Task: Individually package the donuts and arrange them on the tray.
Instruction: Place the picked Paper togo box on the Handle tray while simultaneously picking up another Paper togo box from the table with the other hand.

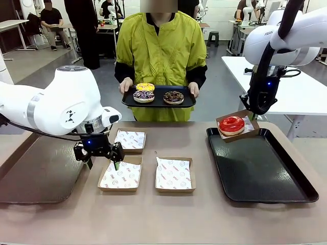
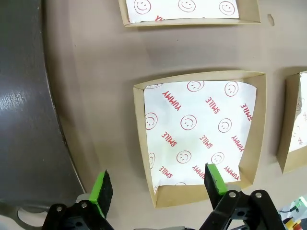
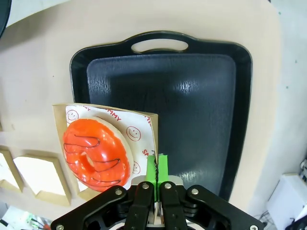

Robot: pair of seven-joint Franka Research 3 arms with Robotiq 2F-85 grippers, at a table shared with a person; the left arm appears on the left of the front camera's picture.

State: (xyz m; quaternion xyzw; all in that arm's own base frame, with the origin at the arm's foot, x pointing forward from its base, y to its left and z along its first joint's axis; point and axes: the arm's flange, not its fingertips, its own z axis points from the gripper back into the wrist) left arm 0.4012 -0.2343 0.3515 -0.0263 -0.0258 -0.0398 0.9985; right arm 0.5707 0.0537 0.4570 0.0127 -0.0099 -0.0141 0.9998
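Note:
A glossy red-iced donut [image 1: 231, 124] [image 3: 93, 153] lies in a paper-lined cardboard box [image 1: 250, 125] [image 3: 151, 128]. My right gripper [image 1: 251, 113] [image 3: 157, 167] is shut on that box's edge and holds it tilted just above the far left corner of the black tray [image 1: 263, 176] [image 3: 192, 96]. Across the table a person holds a smaller black tray [image 1: 158, 103] bearing the yellow donut [image 1: 145, 87], the sprinkled donut [image 1: 143, 95] and the chocolate donut [image 1: 173, 97]. My left gripper [image 1: 102, 159] [image 2: 158, 186] hangs open over the left edge of an empty box [image 1: 120, 175] [image 2: 199, 134].
Two more empty lined boxes [image 1: 130, 140] [image 1: 175, 174] sit mid-table. A large dark tray [image 1: 36, 176] [image 2: 24, 110] lies at the table's left, beside my left arm. The black tray on the right has nothing on its surface.

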